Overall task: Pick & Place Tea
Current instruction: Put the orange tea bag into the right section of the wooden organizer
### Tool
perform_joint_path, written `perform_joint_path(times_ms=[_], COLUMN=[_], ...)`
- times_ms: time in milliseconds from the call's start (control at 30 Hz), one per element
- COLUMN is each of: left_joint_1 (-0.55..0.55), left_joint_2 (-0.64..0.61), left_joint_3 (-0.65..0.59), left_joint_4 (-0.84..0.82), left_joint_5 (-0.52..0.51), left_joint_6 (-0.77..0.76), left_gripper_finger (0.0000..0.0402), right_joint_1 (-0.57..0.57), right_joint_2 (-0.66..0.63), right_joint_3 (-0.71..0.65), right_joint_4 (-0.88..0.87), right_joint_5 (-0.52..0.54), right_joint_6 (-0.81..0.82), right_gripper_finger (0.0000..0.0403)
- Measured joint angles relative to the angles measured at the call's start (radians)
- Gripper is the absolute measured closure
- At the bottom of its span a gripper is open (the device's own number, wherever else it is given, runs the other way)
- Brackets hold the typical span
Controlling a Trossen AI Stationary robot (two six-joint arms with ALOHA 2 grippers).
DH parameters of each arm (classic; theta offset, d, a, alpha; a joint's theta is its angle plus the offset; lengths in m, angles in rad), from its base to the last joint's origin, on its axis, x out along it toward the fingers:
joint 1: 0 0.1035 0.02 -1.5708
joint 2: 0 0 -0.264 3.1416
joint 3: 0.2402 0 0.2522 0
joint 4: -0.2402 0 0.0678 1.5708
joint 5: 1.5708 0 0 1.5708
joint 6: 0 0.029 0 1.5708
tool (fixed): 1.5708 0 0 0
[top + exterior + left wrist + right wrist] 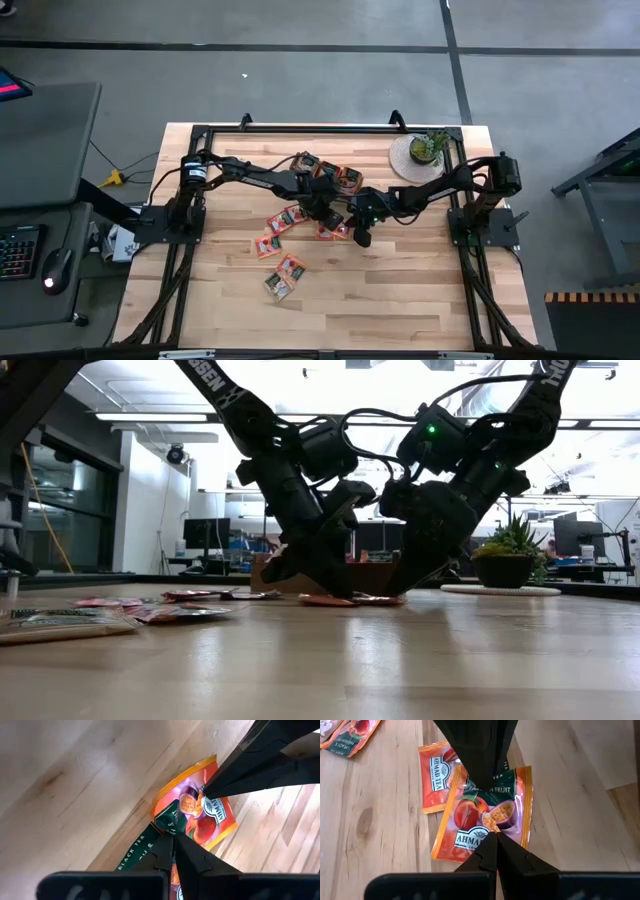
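Note:
An orange tea sachet [485, 815] with a dark green top band lies flat on the wooden table, overlapping a red sachet [435, 777]. My left gripper [172, 840] is shut at the sachet's green end. My right gripper [492, 836] is shut, its tips on the sachet's printed middle. The two grippers meet at the table's centre, the left gripper [322, 212] and the right gripper [347, 224] close together. In the low view both sets of fingers slant down to the sachet [350, 600]. My left gripper has its two shut fingers on the sachet's green top edge [164, 822], slanting down from the table's left. That edge seems caught between the fingertips; the fingers hide how far it reaches in. The sachet lies on the table. My right gripper presses its shut fingertips down on the sachet's middle [490, 822], by the fruit picture, slanting down from the table's right. The sachet stays flat on the table under them.
More sachets [285, 220] [285, 275] lie loose left of and nearer than the grippers, [268, 245],. A brown wooden tray [330, 175] holding sachets sits just beyond the grippers. A potted plant [425, 150] stands on a round mat at the far right.

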Motion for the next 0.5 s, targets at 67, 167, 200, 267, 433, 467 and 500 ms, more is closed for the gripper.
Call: perform_joint_path(times_ms=[67, 167, 200, 267, 433, 467, 500], left_joint_1=[0.000, 0.000, 0.000, 0.000, 0.000, 0.000, 0.000], left_joint_2=[0.000, 0.000, 0.000, 0.000, -0.017, -0.021, -0.024], left_joint_3=[0.000, 0.000, 0.000, 0.000, 0.000, 0.001, 0.001], left_joint_4=[0.001, 0.001, 0.002, 0.005, 0.004, 0.006, 0.002], left_joint_5=[-0.002, -0.002, -0.003, -0.008, -0.017, -0.023, -0.028], left_joint_6=[0.001, 0.003, 0.003, 0.004, 0.009, 0.010, 0.011], left_gripper_finger=[0.0392, 0.0398, 0.0399, 0.0400, 0.0401, 0.0401, 0.0401], right_joint_1=[0.000, 0.000, 0.000, 0.000, 0.001, 0.001, 0.000], right_joint_2=[0.000, 0.000, -0.003, -0.013, -0.094, -0.117, -0.140], right_joint_3=[0.000, 0.000, 0.000, 0.000, 0.000, 0.000, 0.000], right_joint_4=[0.000, 0.000, 0.000, 0.000, -0.005, -0.010, -0.018], right_joint_5=[0.001, 0.001, -0.004, -0.014, -0.015, -0.014, -0.012], right_joint_6=[0.000, 0.009, 0.012, 0.019, 0.026, 0.026, 0.026], right_gripper_finger=[0.0403, 0.0403, 0.0403, 0.0403, 0.0403, 0.0403, 0.0403])
